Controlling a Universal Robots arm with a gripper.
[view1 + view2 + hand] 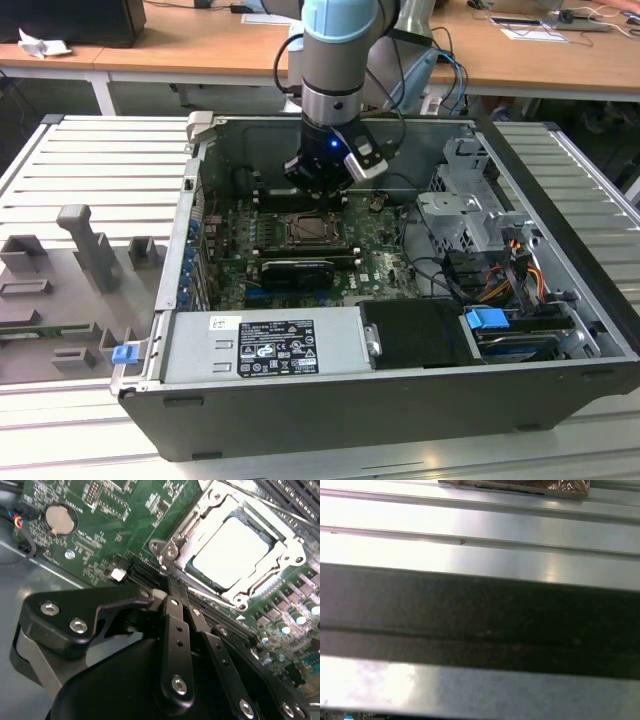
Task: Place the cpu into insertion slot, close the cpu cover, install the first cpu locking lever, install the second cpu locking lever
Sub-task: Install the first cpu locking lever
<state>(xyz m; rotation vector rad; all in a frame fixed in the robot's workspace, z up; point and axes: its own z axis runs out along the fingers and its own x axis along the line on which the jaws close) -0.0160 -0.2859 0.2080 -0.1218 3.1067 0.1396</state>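
Observation:
In the second wrist view the cpu (232,552), pale and square, lies flat in the insertion slot (196,574). The silvery cpu cover (172,547) is down around it, framing the chip. My gripper (171,591) has its black fingers (175,625) pressed together, with the tips at the socket's near edge beside the cover's corner. I cannot tell whether they pinch a lever. In the exterior view the gripper (318,190) hangs just behind the insertion slot (315,232) on the green motherboard (375,260).
The open computer case (400,400) surrounds the board; its power supply box (265,345) sits at the front, and a drive cage (470,215) with cables at the exterior view's right. A long black card (295,270) lies before the socket. Grey fixtures (90,245) stand at the left.

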